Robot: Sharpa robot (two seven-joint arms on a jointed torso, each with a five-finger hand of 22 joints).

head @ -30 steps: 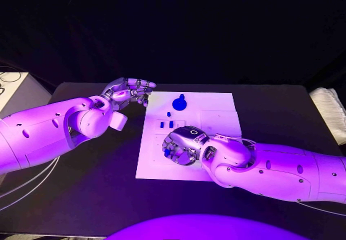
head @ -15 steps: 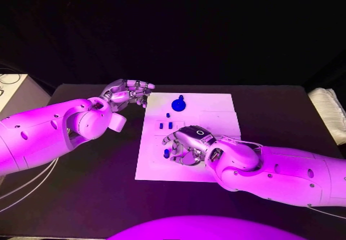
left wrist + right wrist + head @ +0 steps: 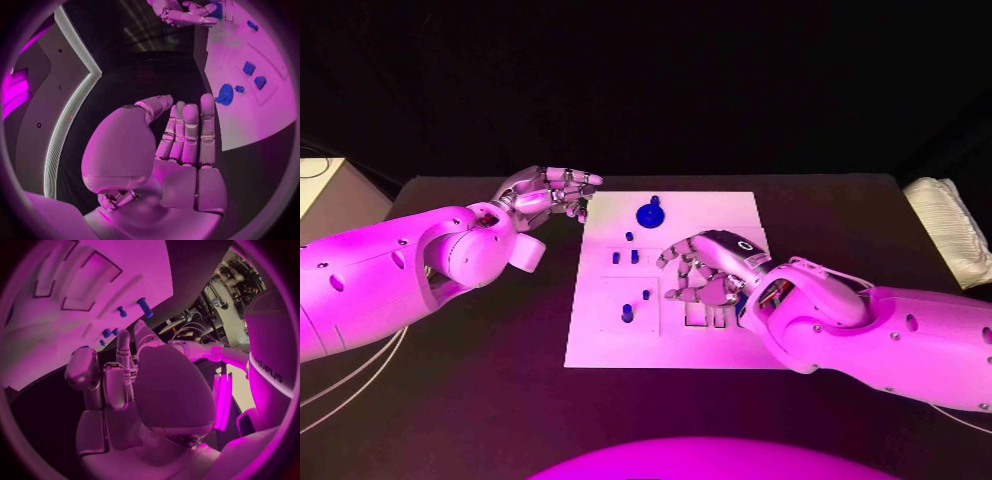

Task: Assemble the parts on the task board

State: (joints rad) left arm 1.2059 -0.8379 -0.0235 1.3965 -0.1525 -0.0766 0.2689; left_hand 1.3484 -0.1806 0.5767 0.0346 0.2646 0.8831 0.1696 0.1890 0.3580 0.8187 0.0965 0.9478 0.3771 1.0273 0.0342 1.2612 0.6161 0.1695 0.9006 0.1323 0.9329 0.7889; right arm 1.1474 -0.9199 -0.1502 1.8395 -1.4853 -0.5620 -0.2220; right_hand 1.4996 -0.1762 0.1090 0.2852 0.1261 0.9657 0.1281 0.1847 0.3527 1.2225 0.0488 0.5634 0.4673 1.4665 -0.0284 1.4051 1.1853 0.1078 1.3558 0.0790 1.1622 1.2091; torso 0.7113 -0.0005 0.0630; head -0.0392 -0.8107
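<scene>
Task board [image 3: 733, 345]: we see the white plate at table centre, blue parts standing in it.
Round part [image 3: 649, 213]: at the board's 12 o'clock edge.
Right hand [image 3: 705, 273]: over the board's middle, fingers spread, holding nothing we can see.
Left hand [image 3: 548, 190]: at the board's 10 o'clock, off the plate, fingers loosely apart, empty.

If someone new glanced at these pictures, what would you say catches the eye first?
Probably the right hand, spread low over the middle of the white task board, holding nothing visible. Next, the round blue part near the board's far edge, and the left hand raised beside the board's far left corner, holding nothing.
</scene>
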